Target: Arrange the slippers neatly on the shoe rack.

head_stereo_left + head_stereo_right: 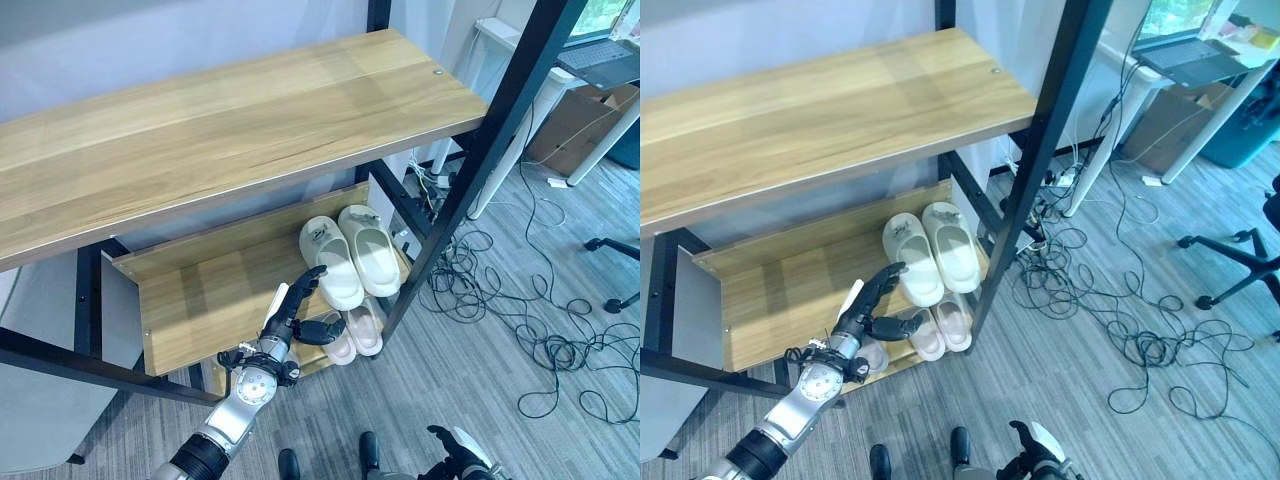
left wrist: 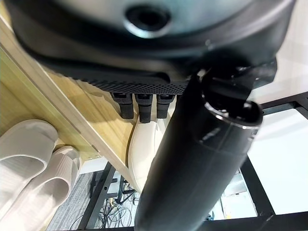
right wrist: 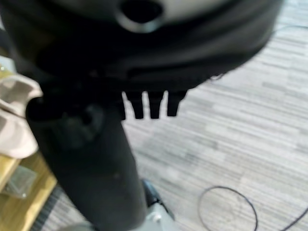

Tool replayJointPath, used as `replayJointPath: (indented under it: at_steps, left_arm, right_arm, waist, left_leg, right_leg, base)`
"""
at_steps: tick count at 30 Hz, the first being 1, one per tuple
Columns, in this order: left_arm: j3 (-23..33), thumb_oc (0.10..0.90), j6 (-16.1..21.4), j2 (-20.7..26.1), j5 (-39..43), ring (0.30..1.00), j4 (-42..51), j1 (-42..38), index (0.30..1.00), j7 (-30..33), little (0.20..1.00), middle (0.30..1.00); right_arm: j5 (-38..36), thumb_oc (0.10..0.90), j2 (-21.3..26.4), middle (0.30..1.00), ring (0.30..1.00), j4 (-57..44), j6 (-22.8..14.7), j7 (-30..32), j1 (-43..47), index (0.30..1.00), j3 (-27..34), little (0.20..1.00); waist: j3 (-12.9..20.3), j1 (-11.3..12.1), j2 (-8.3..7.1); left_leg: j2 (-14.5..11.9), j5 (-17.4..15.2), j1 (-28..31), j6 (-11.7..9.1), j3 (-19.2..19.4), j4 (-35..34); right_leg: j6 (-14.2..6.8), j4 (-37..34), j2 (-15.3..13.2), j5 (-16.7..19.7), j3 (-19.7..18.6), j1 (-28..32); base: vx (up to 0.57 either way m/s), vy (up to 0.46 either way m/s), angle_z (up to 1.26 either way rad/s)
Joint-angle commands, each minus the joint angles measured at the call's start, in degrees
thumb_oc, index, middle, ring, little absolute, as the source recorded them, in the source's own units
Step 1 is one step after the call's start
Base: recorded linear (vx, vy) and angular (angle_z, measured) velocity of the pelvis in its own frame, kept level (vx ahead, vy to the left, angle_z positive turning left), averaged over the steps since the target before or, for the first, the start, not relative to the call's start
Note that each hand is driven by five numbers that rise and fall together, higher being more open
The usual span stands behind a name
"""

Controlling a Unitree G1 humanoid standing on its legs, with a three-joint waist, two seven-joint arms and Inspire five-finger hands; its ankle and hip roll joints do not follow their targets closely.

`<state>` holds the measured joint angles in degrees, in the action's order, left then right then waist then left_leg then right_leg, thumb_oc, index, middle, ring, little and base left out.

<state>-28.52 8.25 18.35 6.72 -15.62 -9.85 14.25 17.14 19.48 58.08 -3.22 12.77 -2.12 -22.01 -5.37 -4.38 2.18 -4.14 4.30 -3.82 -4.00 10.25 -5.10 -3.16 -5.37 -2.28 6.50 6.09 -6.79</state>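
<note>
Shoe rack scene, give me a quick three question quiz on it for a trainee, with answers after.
1. True or false: the cream slippers lie side by side on the middle shelf.
2. Which hand reaches toward the cream pair? A. left hand B. right hand
3. Fill in: a second pair, the pinkish slippers, sits on the ____ shelf.

Key
1. True
2. A; its fingers are straight, tips near the closer cream slipper.
3. Bottom, under the cream pair.

slippers (image 1: 350, 255) cream | shoe rack (image 1: 220, 120) light wood, black frame | floor (image 1: 480, 400) grey striped
</note>
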Motion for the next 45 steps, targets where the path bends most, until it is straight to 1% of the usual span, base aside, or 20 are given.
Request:
replayJointPath:
  at_steps: [1, 4, 8, 12, 18, 19, 20, 21, 25, 26, 27, 29, 31, 33, 34, 35, 36, 39, 42, 45]
  left_arm:
    - [1.5, 0.8, 3.6, -2.0, -1.0, 0.9, -0.2, -7.5, 0.9, 0.0, 0.9, 0.9]
    - [2.4, 0.8, 3.7, -1.3, -0.9, 0.9, 1.1, -6.8, 0.9, -0.2, 0.9, 0.9]
    - [4.5, 0.8, 4.2, 0.4, 1.0, 0.9, 5.4, -3.9, 0.9, -1.8, 0.9, 0.9]
    - [6.3, 0.8, 4.5, 2.7, 3.7, 0.9, 11.2, 1.8, 0.9, -5.1, 0.9, 0.9]
    - [8.4, 0.8, 4.3, 5.6, 5.6, 0.9, 15.3, 9.6, 0.9, -8.9, 0.9, 0.9]
    - [8.4, 0.8, 4.3, 5.6, 5.6, 0.9, 15.3, 9.6, 0.9, -8.9, 0.9, 0.9]
    - [9.0, 0.8, 4.3, 6.5, 5.6, 0.9, 15.3, 11.9, 0.9, -9.7, 0.9, 0.9]
    - [9.1, 0.8, 4.2, 6.6, 5.6, 0.9, 15.4, 12.1, 0.9, -9.7, 0.9, 0.9]
    - [10.5, 0.8, 3.7, 7.9, 5.5, 0.9, 13.7, 16.6, 0.9, -11.0, 0.9, 0.9]
    - [10.6, 0.8, 3.7, 8.0, 5.5, 0.9, 13.8, 16.7, 0.9, -11.0, 0.9, 0.9]
    - [11.3, 0.8, 3.4, 8.8, 6.1, 0.9, 12.3, 19.6, 0.9, -12.3, 0.9, 0.9]
    - [11.6, 0.8, 3.3, 9.3, 6.3, 0.9, 12.0, 20.7, 0.9, -12.9, 0.9, 0.9]
    - [12.4, 0.8, 2.9, 10.0, 6.9, 0.9, 10.8, 22.9, 0.9, -14.0, 0.9, 0.9]
    - [13.0, 0.8, 2.0, 10.3, 6.1, 0.9, 6.8, 25.1, 0.9, -14.5, 0.9, 0.9]
    - [12.9, 0.8, 2.1, 10.2, 6.1, 0.9, 6.7, 25.1, 0.9, -14.5, 0.9, 0.9]
    - [13.1, 0.8, 1.4, 10.1, 4.2, 0.9, 2.5, 25.5, 0.9, -14.4, 0.9, 0.9]
    - [13.0, 0.8, 1.5, 10.1, 4.1, 0.9, 2.4, 25.4, 0.9, -14.3, 0.9, 0.9]
    - [13.1, 0.8, 0.4, 7.7, 0.4, 0.9, -8.1, 24.4, 0.9, -13.1, 0.9, 0.9]
    - [14.0, 0.8, -0.8, 3.9, -2.4, 0.9, -21.0, 21.8, 0.9, -11.7, 0.9, 0.9]
    - [14.8, 0.8, -1.3, 1.4, -5.6, 0.9, -30.9, 19.6, 0.9, -10.2, 0.9, 0.9]
  right_arm:
    - [-0.8, 0.8, 1.5, 0.9, 0.9, -0.1, -0.7, 2.0, -0.4, 0.9, 0.0, 0.9]
    - [-0.6, 0.8, 1.5, 0.9, 0.9, 0.0, -0.7, 1.8, -0.5, 0.9, 0.2, 0.9]
    - [-0.6, 0.8, 1.2, 0.9, 0.9, 0.2, -0.8, 1.3, -0.7, 0.9, 0.6, 0.9]
    - [-0.6, 0.8, 0.8, 0.9, 0.9, 0.6, -0.8, 0.5, -0.8, 0.9, 0.9, 0.9]
    - [-0.3, 0.8, 0.1, 0.9, 0.9, 1.4, -0.7, -0.2, -0.8, 0.9, 1.1, 0.9]
    - [-0.3, 0.8, 0.1, 0.9, 0.9, 1.4, -0.7, -0.2, -0.8, 0.9, 1.1, 0.9]
    - [-0.2, 0.8, -0.1, 0.9, 0.9, 1.7, -0.6, -0.5, -0.8, 0.9, 1.0, 0.9]
    - [-0.2, 0.8, -0.1, 0.9, 0.9, 1.7, -0.6, -0.5, -0.8, 0.9, 1.0, 0.9]
    - [0.0, 0.8, -0.6, 0.9, 0.9, 2.6, -0.4, -0.8, -0.7, 0.9, 0.9, 0.9]
    - [0.0, 0.8, -0.6, 0.9, 0.9, 2.7, -0.4, -0.8, -0.7, 0.9, 0.9, 0.9]
    - [0.3, 0.8, -1.0, 0.9, 0.9, 3.6, -0.1, -1.2, -0.4, 0.9, 0.7, 0.9]
    - [0.4, 0.8, -1.1, 0.9, 0.9, 3.9, -0.1, -1.3, -0.5, 0.9, 0.6, 0.9]
    - [0.6, 0.8, -1.2, 0.9, 0.9, 4.3, 0.1, -1.5, -0.5, 0.9, 0.6, 0.9]
    - [0.6, 0.8, -1.3, 0.9, 0.9, 4.8, 0.2, -1.7, -0.2, 0.9, 0.4, 0.9]
    - [0.6, 0.8, -1.3, 0.9, 0.9, 4.8, 0.2, -1.7, -0.2, 0.9, 0.4, 0.9]
    - [0.5, 0.8, -1.4, 0.9, 0.9, 5.2, 0.4, -1.8, 0.1, 0.9, 0.3, 0.9]
    - [0.5, 0.8, -1.4, 0.9, 0.9, 5.2, 0.4, -1.8, 0.2, 0.9, 0.3, 0.9]
    - [0.6, 0.8, -1.7, 0.9, 0.9, 6.2, 0.5, -1.9, 1.0, 0.9, 0.0, 0.9]
    - [0.5, 0.8, -2.1, 0.9, 0.9, 7.7, 0.8, -2.0, 1.8, 0.9, 0.0, 0.9]
    - [0.4, 0.8, -2.5, 0.9, 0.9, 9.3, 1.0, -2.1, 2.3, 0.9, 0.2, 0.9]
  waist:
    - [1.9, -0.8, -1.15]
    - [2.1, -0.5, -1.19]
    - [2.3, 0.2, -1.29]
    - [2.7, 1.4, -1.65]
    - [3.1, 3.1, -2.16]
    - [3.1, 3.0, -2.17]
    - [3.3, 3.6, -2.38]
    - [3.3, 3.6, -2.42]
    - [3.5, 4.8, -2.8]
    - [3.5, 4.8, -2.82]
    - [3.7, 5.8, -3.1]
    - [3.8, 5.9, -3.19]
    - [4.0, 6.7, -3.31]
    - [4.2, 7.6, -3.58]
    - [4.2, 7.6, -3.58]
    - [4.4, 8.1, -3.74]
    - [4.4, 8.0, -3.73]
    - [4.5, 8.4, -4.03]
    - [4.6, 8.5, -4.14]
    - [4.8, 8.5, -4.24]
  left_leg:
    - [0.0, -1.0, -2.0, -1.9, 1.2, 0.1]
    - [0.1, -1.0, -1.8, -1.9, 1.1, 0.1]
    - [0.1, -1.0, -1.3, -2.0, 0.8, 0.1]
    - [0.3, -1.1, -0.7, -2.1, 0.2, 0.1]
    - [0.6, -1.2, 0.0, -2.1, -0.4, 0.1]
    - [0.6, -1.2, 0.0, -2.1, -0.5, 0.1]
    - [0.6, -1.2, 0.2, -2.1, -0.7, 0.1]
    - [0.6, -1.2, 0.2, -2.1, -0.7, 0.1]
    - [0.7, -1.2, 0.6, -2.0, -1.2, 0.1]
    - [0.7, -1.2, 0.6, -2.0, -1.2, 0.1]
    - [0.9, -1.2, 0.9, -2.0, -1.6, 0.1]
    - [0.9, -1.2, 1.0, -2.0, -1.8, 0.1]
    - [1.1, -1.1, 1.2, -2.0, -2.1, 0.1]
    - [1.3, -1.1, 1.3, -1.9, -2.6, 0.1]
    - [1.3, -1.1, 1.3, -1.9, -2.6, 0.1]
    - [1.5, -1.0, 1.2, -1.9, -2.9, 0.1]
    - [1.5, -1.0, 1.2, -1.9, -2.9, 0.1]
    - [1.7, -0.8, 1.2, -1.8, -3.3, 0.1]
    - [1.9, -0.8, 1.2, -1.6, -3.3, 0.1]
    - [2.1, -0.8, 1.4, -1.4, -3.1, 0.1]
  right_leg:
    - [-5.3, 0.4, -2.4, -3.7, 2.9, -1.7]
    - [-5.3, 0.4, -2.4, -3.8, 3.1, -1.3]
    - [-5.4, 0.4, -2.4, -4.0, 4.0, -0.4]
    - [-5.4, 0.4, -2.5, -4.1, 4.8, 0.8]
    - [-5.4, 0.4, -2.6, -4.2, 6.2, 2.1]
    - [-5.4, 0.4, -2.7, -4.2, 6.2, 2.1]
    - [-5.4, 0.4, -2.7, -4.2, 6.6, 2.5]
    - [-5.4, 0.4, -2.7, -4.2, 6.6, 2.6]
    - [-5.3, 0.4, -2.9, -4.2, 7.7, 3.5]
    - [-5.3, 0.4, -2.9, -4.2, 7.7, 3.5]
    - [-5.4, 0.4, -3.0, -4.1, 8.6, 4.1]
    - [-5.4, 0.4, -3.1, -4.2, 8.9, 4.4]
    - [-5.5, 0.4, -3.3, -4.1, 9.4, 4.7]
    - [-5.4, 0.4, -3.5, -4.0, 10.3, 5.2]
    - [-5.5, 0.4, -3.5, -4.0, 10.3, 5.2]
    - [-5.5, 0.4, -3.7, -4.0, 10.8, 5.3]
    - [-5.5, 0.4, -3.7, -4.0, 10.8, 5.3]
    - [-5.5, 0.4, -3.9, -3.8, 11.3, 5.4]
    - [-5.5, 0.4, -4.1, -3.6, 11.3, 5.4]
    - [-5.6, 0.4, -4.3, -3.5, 11.1, 5.4]
  base:
    - [0.0, 0.0, 0.0]
    - [0.0, 0.0, 0.0]
    - [0.0, -0.004, 0.04]
    - [-0.01, 0.004, 0.14]
    - [-0.01, 0.011, 0.1]
    - [-0.01, 0.018, 0.23]
    - [0.0, 0.013, 0.17]
    - [-0.01, 0.026, 0.13]
    - [-0.02, 0.024, 0.14]
    - [-0.02, 0.049, 0.18]
    - [-0.02, 0.053, 0.11]
    - [-0.02, 0.043, 0.13]
    - [-0.01, 0.037, 0.2]
    - [-0.03, 0.052, 0.14]
    - [-0.04, 0.06, 0.22]
    - [-0.02, 0.032, 0.2]
    - [-0.04, 0.055, 0.16]
    - [-0.02, 0.041, 0.03]
    - [-0.02, 0.051, 0.06]
    - [-0.01, 0.054, 0.08]
